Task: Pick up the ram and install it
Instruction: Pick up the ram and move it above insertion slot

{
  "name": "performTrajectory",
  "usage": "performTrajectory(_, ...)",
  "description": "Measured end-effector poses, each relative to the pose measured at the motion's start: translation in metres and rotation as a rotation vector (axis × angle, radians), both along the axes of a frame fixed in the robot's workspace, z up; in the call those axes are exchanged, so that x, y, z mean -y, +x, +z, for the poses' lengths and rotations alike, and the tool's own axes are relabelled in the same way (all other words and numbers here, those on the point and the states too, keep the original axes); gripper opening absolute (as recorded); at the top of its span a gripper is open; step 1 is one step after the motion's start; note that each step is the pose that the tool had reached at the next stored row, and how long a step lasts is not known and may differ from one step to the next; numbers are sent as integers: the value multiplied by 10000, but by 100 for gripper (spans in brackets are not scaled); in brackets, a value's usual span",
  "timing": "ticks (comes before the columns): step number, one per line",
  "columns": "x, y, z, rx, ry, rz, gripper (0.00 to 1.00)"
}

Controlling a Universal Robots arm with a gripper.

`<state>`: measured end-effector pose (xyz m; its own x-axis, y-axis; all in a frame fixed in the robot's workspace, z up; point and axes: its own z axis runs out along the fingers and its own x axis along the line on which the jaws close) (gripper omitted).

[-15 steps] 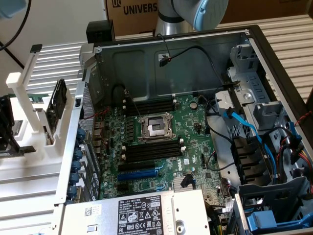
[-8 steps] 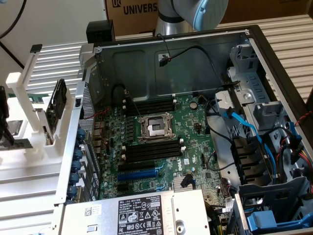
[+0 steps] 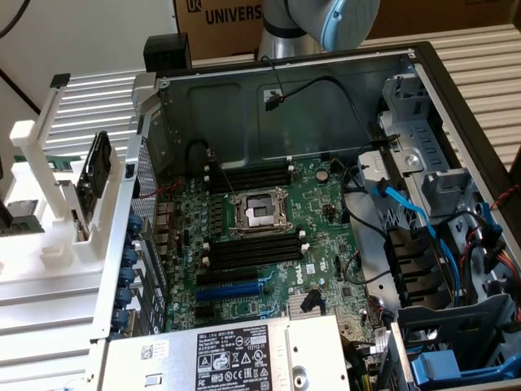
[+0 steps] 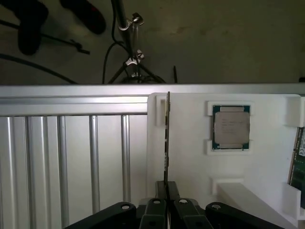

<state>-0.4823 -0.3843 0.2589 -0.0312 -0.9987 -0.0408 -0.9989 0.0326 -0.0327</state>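
1. Closest to the wrist camera you see the gripper (image 4: 167, 185). Its two black fingers (image 4: 157, 202) stand pressed together on the near end of the ram (image 4: 167, 138), so the gripper is closed and holds the ram.
2. The ram shows you only its thin edge: a dark, straight line that runs from the fingertips toward the table edge.
3. The ram lines up with one edge of a white holder (image 4: 190, 157), beside a raised lip. You cannot tell whether it rests in the holder or hangs free over it.
4. Near the ram, but not touching it, a processor chip (image 4: 231, 127) lies flat in a square pocket of the holder.
5. At the far side of the holder, well apart from the ram, stands another green stick (image 4: 298, 157).
6. On the other side of the ram is the slatted metal table (image 4: 76, 157). Beyond its edge you see the floor (image 4: 214, 43), a tripod (image 4: 131, 47) and dark cables.
7. In the exterior view the open computer case (image 3: 228, 106) lies with its motherboard (image 3: 326, 204) facing up. Long black memory slots (image 3: 252, 252) run on both sides of the processor socket (image 3: 260, 213), and the blue expansion slot (image 3: 232, 287) is just beside the nearer group.
8. The robot arm (image 3: 326, 20) rises behind the case. A white rack (image 3: 45, 204) stands outside the case, at the exterior view's left.
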Motion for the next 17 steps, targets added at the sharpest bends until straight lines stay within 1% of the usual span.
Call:
performTrajectory(8, 0, -14, 204, 0, -124, -37, 13)
performTrajectory(13, -1, -18, 353, 1, -207, -47, 13)
performTrajectory(15, -1, -18, 415, 1, -247, -48, 13)
performTrajectory(16, -4, -19, 479, 0, -287, -50, 13)
performTrajectory(17, -5, -18, 481, 5, -326, -56, 13)
